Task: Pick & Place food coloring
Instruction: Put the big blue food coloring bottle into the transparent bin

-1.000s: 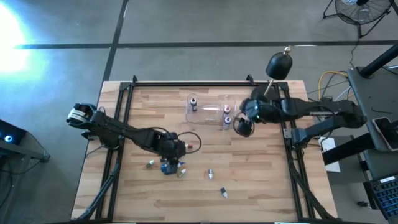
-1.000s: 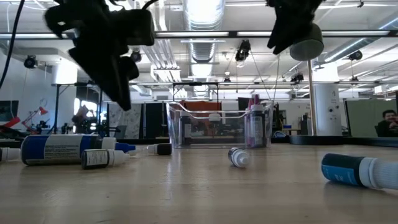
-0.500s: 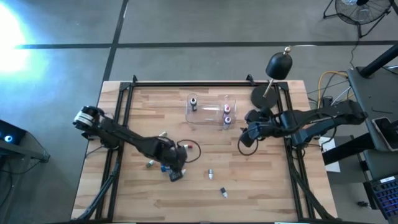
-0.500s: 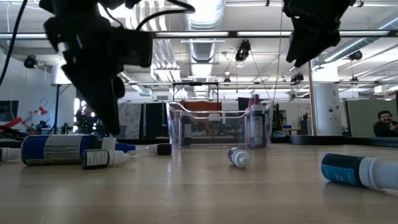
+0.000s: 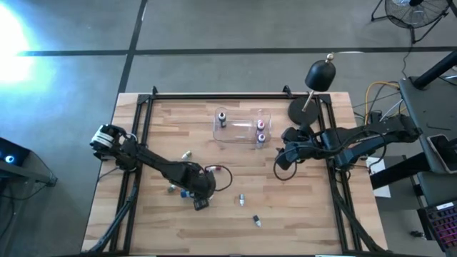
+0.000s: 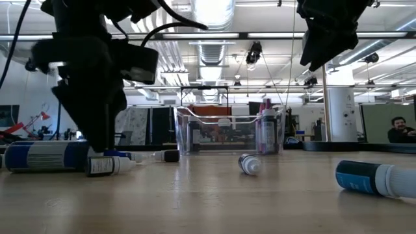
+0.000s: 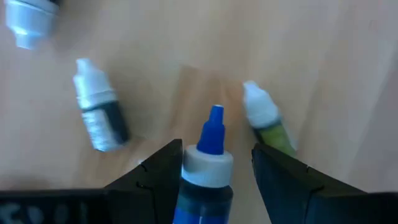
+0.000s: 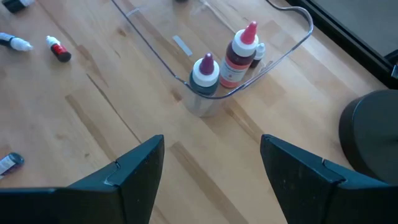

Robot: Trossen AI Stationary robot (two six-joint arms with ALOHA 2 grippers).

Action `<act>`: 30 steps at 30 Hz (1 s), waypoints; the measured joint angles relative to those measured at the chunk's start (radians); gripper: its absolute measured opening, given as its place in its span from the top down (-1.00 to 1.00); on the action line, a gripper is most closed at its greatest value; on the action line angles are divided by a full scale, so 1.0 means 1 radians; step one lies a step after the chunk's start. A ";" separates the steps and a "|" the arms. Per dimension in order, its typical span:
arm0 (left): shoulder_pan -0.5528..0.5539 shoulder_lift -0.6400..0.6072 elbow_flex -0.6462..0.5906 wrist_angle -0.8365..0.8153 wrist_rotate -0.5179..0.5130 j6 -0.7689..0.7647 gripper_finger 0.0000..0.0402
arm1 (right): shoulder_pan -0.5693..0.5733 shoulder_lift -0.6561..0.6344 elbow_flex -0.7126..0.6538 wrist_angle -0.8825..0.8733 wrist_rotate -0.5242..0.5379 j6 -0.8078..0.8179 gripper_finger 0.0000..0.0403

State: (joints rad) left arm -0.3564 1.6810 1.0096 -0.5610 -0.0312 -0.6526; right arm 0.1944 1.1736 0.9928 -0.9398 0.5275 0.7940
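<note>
Left wrist view: left gripper (image 7: 214, 165) is reaching down, jaws spread.
Blue-tipped bottle (image 7: 208, 168) is lying between them, nozzle pointing forward, away from the wrist.

Grey concrete floor (image 5: 214, 28) is surrounding the wooden table (image 5: 300, 214) — ceiling lights (image 6: 211, 10) are glowing over exposed ducts (image 6: 214, 49), a fan (image 5: 414, 11) standing nearby

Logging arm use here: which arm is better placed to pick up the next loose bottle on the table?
Left. The left gripper is low over the loose bottles, fingers open around a blue-tipped bottle. The right gripper hangs open and empty beside the clear tub, away from the loose bottles.
</note>
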 joint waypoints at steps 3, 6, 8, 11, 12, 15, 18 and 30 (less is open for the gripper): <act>-0.012 -0.001 0.000 -0.004 0.008 0.023 0.15 | 0.000 0.000 0.000 0.000 0.000 0.000 -0.28; -0.021 0.001 0.000 -0.030 0.008 0.023 0.15 | 0.000 0.000 0.000 0.000 0.000 0.000 -0.28; -0.028 0.003 0.000 -0.059 0.008 0.024 0.15 | 0.000 0.000 0.000 0.000 0.000 0.000 -0.28; -0.032 0.003 0.000 -0.076 0.008 0.039 0.17 | 0.000 0.000 0.000 0.000 0.000 0.000 -0.28; -0.032 0.003 0.000 -0.076 0.008 0.048 0.19 | 0.000 0.000 0.000 0.000 0.000 0.000 -0.28; -0.032 0.003 0.000 -0.077 0.008 0.060 0.28 | 0.000 0.000 0.000 0.000 0.003 0.005 -0.28; -0.031 0.003 0.000 -0.076 -0.005 0.061 0.42 | 0.000 0.000 0.000 0.001 0.016 0.022 -0.28; -0.028 -0.026 0.015 -0.041 -0.130 0.015 0.71 | 0.011 -0.002 0.000 0.012 0.069 0.045 -0.28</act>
State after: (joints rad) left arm -0.3840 1.6550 1.0241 -0.6017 -0.1616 -0.6373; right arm 0.2055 1.1711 0.9924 -0.9279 0.5966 0.8386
